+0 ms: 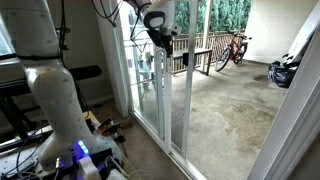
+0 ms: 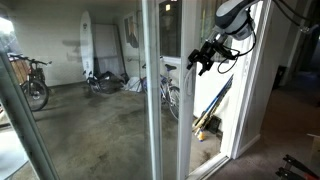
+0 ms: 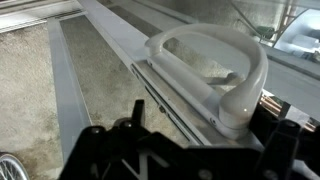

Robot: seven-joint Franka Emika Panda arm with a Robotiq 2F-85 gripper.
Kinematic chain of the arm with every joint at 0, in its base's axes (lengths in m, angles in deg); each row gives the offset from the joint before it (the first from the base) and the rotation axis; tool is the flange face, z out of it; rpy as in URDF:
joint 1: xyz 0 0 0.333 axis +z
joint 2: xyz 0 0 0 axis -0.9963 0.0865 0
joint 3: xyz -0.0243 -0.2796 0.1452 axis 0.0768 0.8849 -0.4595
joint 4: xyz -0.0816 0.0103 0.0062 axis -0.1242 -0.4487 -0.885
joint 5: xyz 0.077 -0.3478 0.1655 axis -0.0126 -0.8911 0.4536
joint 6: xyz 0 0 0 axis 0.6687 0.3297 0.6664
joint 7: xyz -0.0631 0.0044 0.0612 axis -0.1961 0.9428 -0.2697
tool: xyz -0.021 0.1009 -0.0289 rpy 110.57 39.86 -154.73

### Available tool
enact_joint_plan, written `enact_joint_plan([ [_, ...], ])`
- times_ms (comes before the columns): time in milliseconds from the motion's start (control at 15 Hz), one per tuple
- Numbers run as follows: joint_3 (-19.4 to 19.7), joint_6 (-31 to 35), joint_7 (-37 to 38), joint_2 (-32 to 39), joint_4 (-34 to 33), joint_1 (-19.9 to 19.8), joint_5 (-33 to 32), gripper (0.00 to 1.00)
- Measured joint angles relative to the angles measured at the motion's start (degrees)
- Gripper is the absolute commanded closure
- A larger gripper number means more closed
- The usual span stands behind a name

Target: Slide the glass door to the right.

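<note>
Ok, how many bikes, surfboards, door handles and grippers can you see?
Bikes: 2, one by the railing, one close behind the glass
Surfboard: 1
Door handle: 1
Gripper: 1
Total: 5

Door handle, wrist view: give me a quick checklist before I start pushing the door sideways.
1. Gripper lined up with the loop handle: ok, the handle lies just ahead in the wrist view.
2. Jaws open: ok, the fingers stand well apart.
3. Finger hooked inside the loop: not ok, no finger is seen inside it.
4. Track of the glass door free along its length: cannot tell, only a short stretch of rail shows.
5. Bicycle behind the glass clear of the door: cannot tell, it stands close but the gap is hidden.
</note>
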Motion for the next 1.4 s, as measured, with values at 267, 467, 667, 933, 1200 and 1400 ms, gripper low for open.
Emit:
enact_joint_plan([
  [267, 0.9, -1.7, 0.2, -0.2, -0.1, -1.1, 0.0, 0.0],
  [467, 1.5, -2.9, 0.3, -0.4, -0.1, -1.9, 0.0, 0.0],
  [667, 2.2, -3.9, 0.3, -0.6, -0.1, -2.7, 0.3, 0.0],
  [933, 3.3, -6.6, 0.3, -0.6, 0.1, -4.1, 4.6, 0.0],
  [1200, 4.8, -8.5, 0.3, -0.8, 1.3, -5.7, 11.1, 0.0],
  [1400, 6.0, -9.8, -0.3, -1.0, 1.9, -6.8, 13.9, 0.0],
])
